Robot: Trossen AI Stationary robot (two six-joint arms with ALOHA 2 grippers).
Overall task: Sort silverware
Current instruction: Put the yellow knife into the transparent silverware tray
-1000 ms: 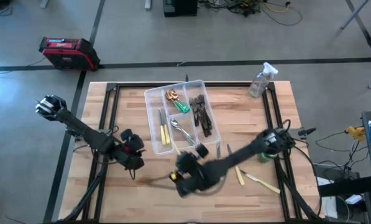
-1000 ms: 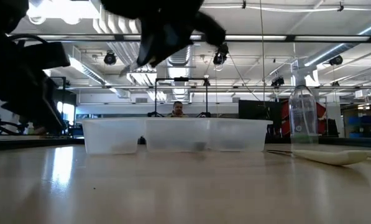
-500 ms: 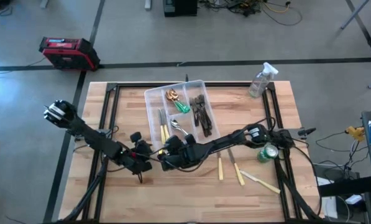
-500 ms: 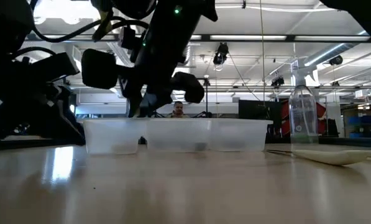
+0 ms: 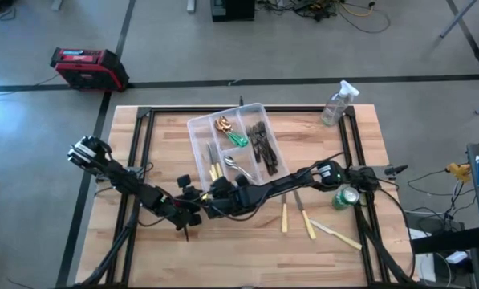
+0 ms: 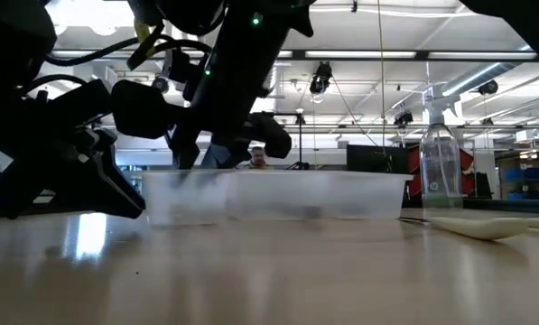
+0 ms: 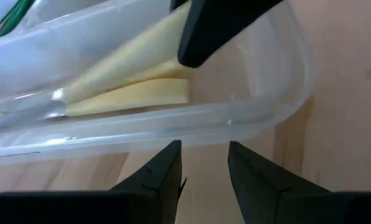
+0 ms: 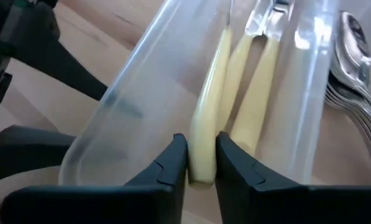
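- A clear plastic divided tray point(image 5: 197, 128) is seen on the light wooden slatted table point(image 5: 319, 241), a little toward 12 o'clock from the table's middle.
- In the tray, gold spoons point(image 5: 221, 124) lie at its 12 o'clock end beside a green-handled piece point(image 5: 235, 138); dark forks point(image 5: 259, 143) fill the compartment on the 3 o'clock side, and shiny silver spoons point(image 5: 237, 167) lie in the middle compartment.
- Cream-yellow-handled knives point(image 8: 244, 74) are laid side by side in the compartment on the tray's 9 o'clock side.
- The right gripper point(image 8: 199, 163) is held at the tray's 6 o'clock end, over that knife compartment; its jaws are narrowly parted, and the handle end of one cream-yellow knife point(image 8: 204, 134) sits between them, pressed by both.
- The left gripper point(image 7: 204, 163) is placed just outside the tray's 6 o'clock corner, at about 7 o'clock from the tray; its jaws stand partly open with nothing between them, and the tray wall is seen just ahead of them.
- Three more cream-handled knives point(image 5: 307, 221) lie loose on the table at about 4 o'clock from the tray.
- A green can point(image 5: 347, 197) stands at 3 o'clock of those loose knives, and a clear spray bottle point(image 5: 335, 103) stands at the table's 1 o'clock corner.
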